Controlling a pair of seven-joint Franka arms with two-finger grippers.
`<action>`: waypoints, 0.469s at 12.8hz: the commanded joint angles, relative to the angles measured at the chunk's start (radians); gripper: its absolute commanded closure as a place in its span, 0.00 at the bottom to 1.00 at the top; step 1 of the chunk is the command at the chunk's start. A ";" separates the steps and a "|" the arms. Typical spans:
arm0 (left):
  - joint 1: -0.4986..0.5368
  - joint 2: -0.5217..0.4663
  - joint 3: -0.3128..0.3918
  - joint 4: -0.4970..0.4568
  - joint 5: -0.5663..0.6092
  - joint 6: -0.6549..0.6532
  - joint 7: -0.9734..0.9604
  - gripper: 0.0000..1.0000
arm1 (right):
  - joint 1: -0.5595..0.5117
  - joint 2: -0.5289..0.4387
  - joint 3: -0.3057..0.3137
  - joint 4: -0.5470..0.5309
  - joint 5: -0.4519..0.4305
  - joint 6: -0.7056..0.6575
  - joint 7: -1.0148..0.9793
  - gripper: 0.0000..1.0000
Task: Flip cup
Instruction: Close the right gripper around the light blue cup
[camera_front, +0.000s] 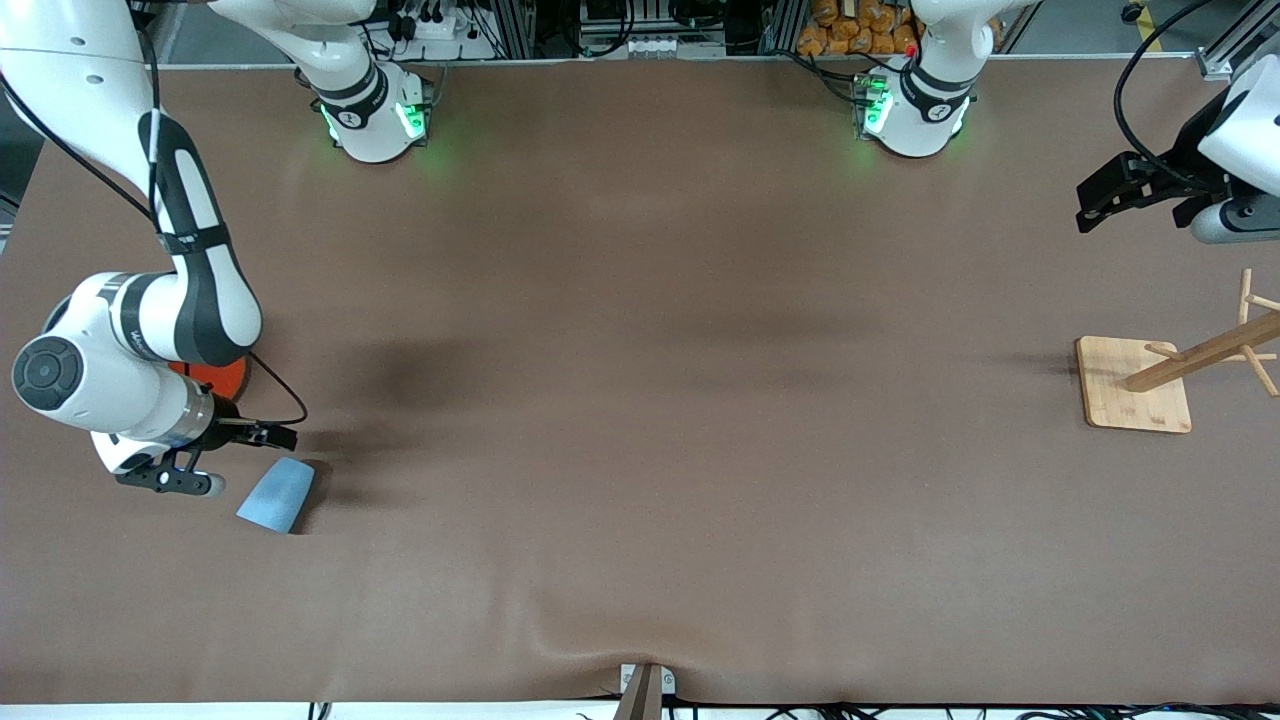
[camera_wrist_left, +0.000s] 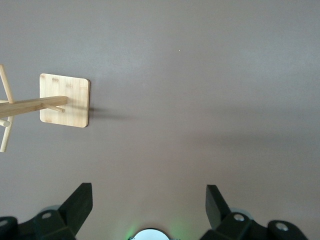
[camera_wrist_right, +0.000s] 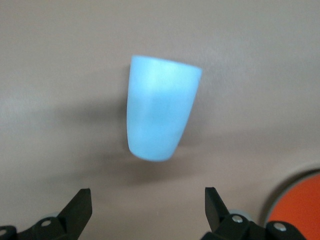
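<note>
We see the brown tabletop whole only from the front. There the wooden rack stands at the left arm's end, its pegs cut off at the edge. At the right arm's end an orange can is mostly hidden under the right arm; the right wrist view catches only a sliver of it. Just beside it, nearer the front camera, the light-blue cup lies on its side. The right gripper hangs over it, fingers spread wide, holding nothing. The left gripper waits above bare tabletop near the rack, fingers wide apart and empty too.
</note>
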 joint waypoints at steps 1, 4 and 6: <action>0.014 -0.017 -0.006 -0.007 -0.014 -0.011 0.018 0.00 | -0.004 0.083 0.006 0.043 0.017 0.109 0.011 0.00; 0.014 -0.015 -0.006 -0.007 -0.034 -0.006 0.018 0.00 | -0.013 0.152 0.004 0.067 0.017 0.201 0.010 0.00; 0.014 -0.014 -0.006 -0.008 -0.034 -0.006 0.018 0.00 | -0.013 0.196 0.004 0.080 0.017 0.281 0.011 0.00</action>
